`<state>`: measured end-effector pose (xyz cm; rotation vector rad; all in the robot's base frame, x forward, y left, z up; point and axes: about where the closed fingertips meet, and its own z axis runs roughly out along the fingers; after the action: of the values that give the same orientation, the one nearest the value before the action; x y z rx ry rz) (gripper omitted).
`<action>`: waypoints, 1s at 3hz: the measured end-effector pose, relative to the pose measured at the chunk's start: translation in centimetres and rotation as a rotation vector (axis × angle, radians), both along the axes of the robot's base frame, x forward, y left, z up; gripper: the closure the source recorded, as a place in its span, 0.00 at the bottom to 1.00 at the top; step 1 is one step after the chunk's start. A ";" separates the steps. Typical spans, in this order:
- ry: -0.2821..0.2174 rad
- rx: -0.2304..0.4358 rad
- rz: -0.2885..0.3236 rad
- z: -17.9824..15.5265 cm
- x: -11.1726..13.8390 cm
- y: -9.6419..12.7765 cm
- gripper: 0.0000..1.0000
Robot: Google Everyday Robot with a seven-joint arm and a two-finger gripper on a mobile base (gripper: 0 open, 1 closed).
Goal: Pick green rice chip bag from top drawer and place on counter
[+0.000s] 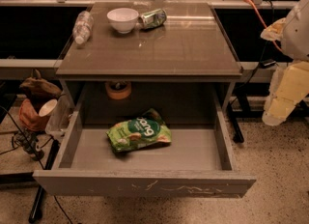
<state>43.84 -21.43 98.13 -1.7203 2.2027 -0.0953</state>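
The green rice chip bag [139,131] lies flat on the floor of the open top drawer [145,182], a little left of the middle. The drawer is pulled fully out below the counter [183,44]. My arm hangs at the right edge of the view, beside the cabinet. Its pale gripper [276,113] points down, to the right of the drawer's right wall and well apart from the bag. It holds nothing that I can see.
Along the back of the counter, from the left to about the middle, are a white bowl [122,19], a green metallic can on its side [153,18] and a clear plastic bottle lying down [82,27]. A roll of tape [118,89] sits inside the drawer, at its back left. Cables and clutter lie at the left.
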 end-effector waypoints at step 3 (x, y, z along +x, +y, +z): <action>0.053 0.193 0.117 -11.2 2.9 6.3 0.00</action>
<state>46.76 -15.16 86.92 -1.7554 2.0663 0.1876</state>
